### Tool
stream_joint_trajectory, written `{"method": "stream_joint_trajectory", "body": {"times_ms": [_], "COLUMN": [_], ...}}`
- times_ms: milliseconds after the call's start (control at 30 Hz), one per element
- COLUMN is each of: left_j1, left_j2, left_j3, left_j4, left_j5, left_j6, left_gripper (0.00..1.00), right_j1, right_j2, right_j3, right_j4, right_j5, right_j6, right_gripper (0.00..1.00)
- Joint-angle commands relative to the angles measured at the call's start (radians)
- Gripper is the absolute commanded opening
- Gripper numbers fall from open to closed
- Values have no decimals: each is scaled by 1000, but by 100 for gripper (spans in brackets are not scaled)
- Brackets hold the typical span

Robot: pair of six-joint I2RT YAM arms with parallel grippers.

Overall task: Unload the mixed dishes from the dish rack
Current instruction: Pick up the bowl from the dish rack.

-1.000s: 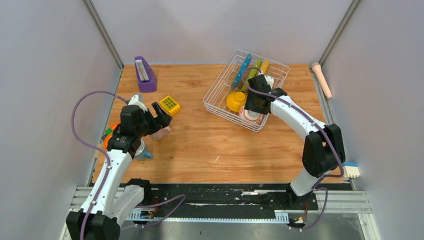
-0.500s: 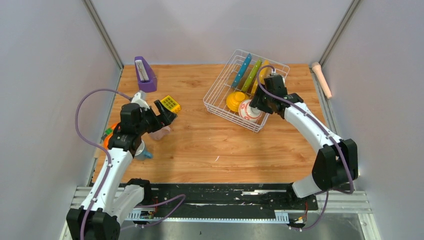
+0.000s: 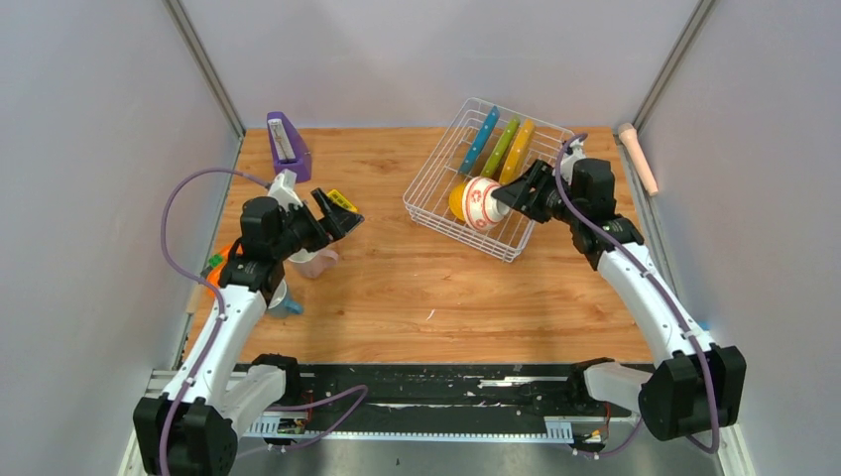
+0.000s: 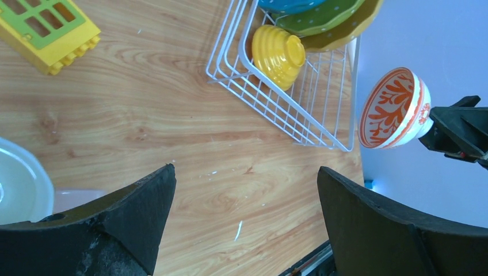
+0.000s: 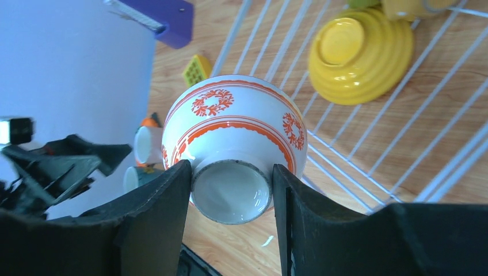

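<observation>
Red-and-white patterned bowl [image 5: 230,123] is pinched at its foot ring between the fingers of the right claw [image 5: 231,192], held on its side in the air above the white wire dish rack [image 3: 434,177]. Inside the rack a ribbed yellow bowl [image 3: 456,201] lies tipped over. Behind it a blue plate [image 3: 483,137], a green plate [image 3: 502,147] and a yellow plate [image 3: 520,151] stand on edge. The left claw [image 4: 247,230] is spread wide and holds nothing, over the wooden tabletop [image 3: 417,288] near a pinkish cup [image 3: 319,264].

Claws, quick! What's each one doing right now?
Left claw: open, holding nothing.
Right claw: closed on the red-and-white patterned round bowl.
</observation>
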Motion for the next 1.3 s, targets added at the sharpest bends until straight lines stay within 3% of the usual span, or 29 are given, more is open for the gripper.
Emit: {"method": "stream_joint_trajectory", "body": {"times_ms": [0,267,433,667,933,1267], "left_j1": [-50,-167,-253,-325,-377,-427], "left_j2": [21,133,173,228,269,317], "left_j3": [10,40,57,57,79,97], "left_j4": [112,315,438,678,768,869], "left_j5": [26,127,150,228,261,356], "left_j6": [-44,-66,-39,-86,-47,-19], "left_gripper": [100,100,99,97,90,67], "right_j1": [-9,-16,-10,29,65,104], "right_j2": [-74,-56,10,49,83,148], "right_j3": [-13,-68,-119,-118,-114,-112], "right_j4": [210,497,757,849,920,1044], "right_j5": [-148,-532,-753,-798,-818,-859], "right_j6": [93,308,544,640,713,810], "right_gripper": [0,0,0,0,0,0]}}
